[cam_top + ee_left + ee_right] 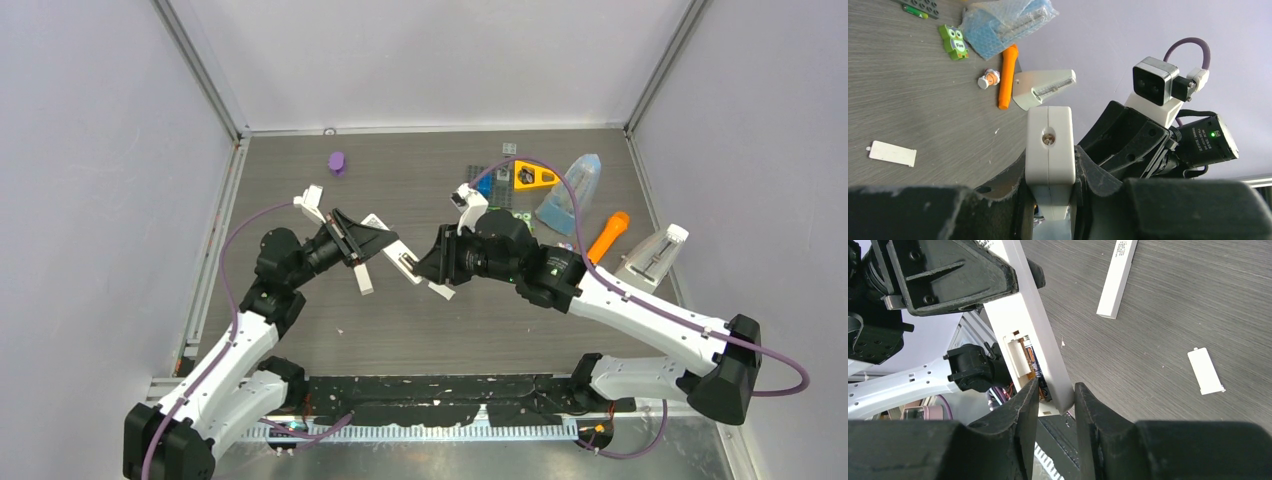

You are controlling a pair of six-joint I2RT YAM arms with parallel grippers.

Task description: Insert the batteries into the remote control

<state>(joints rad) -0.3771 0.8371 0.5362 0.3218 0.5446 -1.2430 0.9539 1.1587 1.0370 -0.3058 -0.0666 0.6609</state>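
White plastic makes up the remote control (385,235), which is held off the surface (300,190) above its middle, with its battery bay uncovered. Inside the bay a dark battery (1034,362) with orange-brown marking lies beside a white rounded piece. The left tool (368,240) is clamped around the middle of the remote control; seen from the left wrist, the white body sits squarely between its two dark fingers. The right tool (1056,395) has a finger on either side of one end, just below the bay. Whether those fingers press on the plastic or merely flank it cannot be told. A loose battery cover (1205,371) lies flat on the surface, apart from the remote control. A longer white bar (1118,277) with printing at one end lies flat there too. Toward the right edge an orange carrot-shaped toy (608,236) rests just beside a white wedge (655,255). A small purple object (337,161) sits near the far edge, left of centre.
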